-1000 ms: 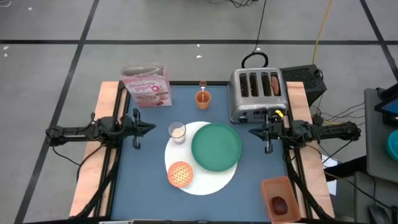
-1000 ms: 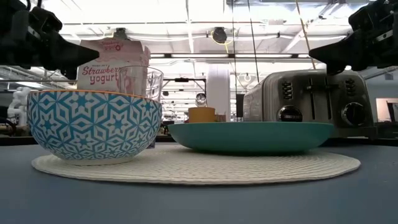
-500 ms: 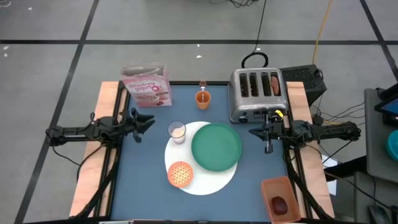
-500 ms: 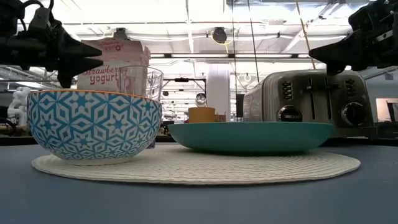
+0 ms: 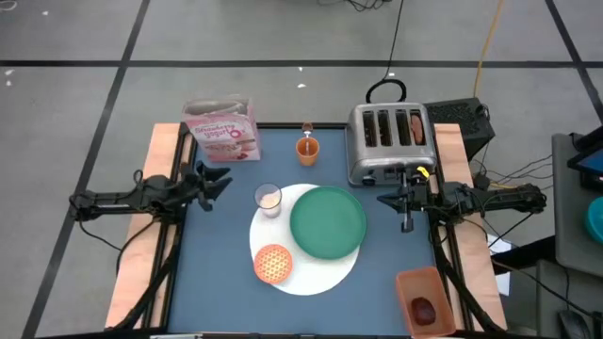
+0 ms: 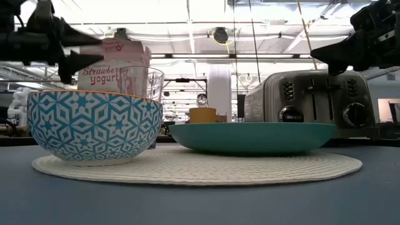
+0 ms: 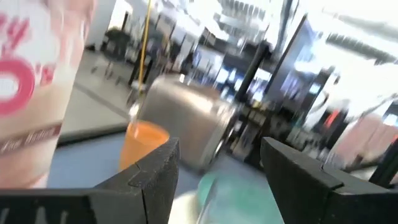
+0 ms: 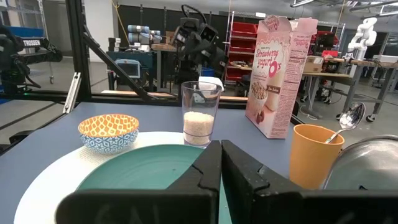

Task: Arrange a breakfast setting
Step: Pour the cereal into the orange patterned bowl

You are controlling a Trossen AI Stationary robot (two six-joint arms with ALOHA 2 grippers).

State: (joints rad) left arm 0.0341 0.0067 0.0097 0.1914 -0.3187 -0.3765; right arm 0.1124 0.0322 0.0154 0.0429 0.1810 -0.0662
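Observation:
A round white mat (image 5: 311,275) lies at the table's middle. On it rest a green plate (image 5: 327,222), a small orange bowl (image 5: 272,263) with a blue-patterned outside (image 6: 94,125), and a glass (image 5: 268,200) with some white in it. Behind them stands an orange cup (image 5: 307,148) with a spoon (image 8: 350,118) in it. My left gripper (image 5: 222,181) hovers open at the table's left, its fingers level and pointing toward the toaster. My right gripper (image 5: 384,198) hovers shut in front of the toaster, right of the plate. Dark red food (image 5: 424,309) lies in an orange tray.
A silver four-slot toaster (image 5: 390,141) stands at the far right, with a tan piece of food (image 5: 415,127) in its rightmost slot. A pink cereal box (image 5: 223,130) stands at the far left. The orange tray (image 5: 421,282) sits on the table's near right corner.
My left gripper has opened its fingers from shut and has rolled about its wrist. It has shifted a little toward the table's far edge. My right gripper and the things on the table have stayed where they were.

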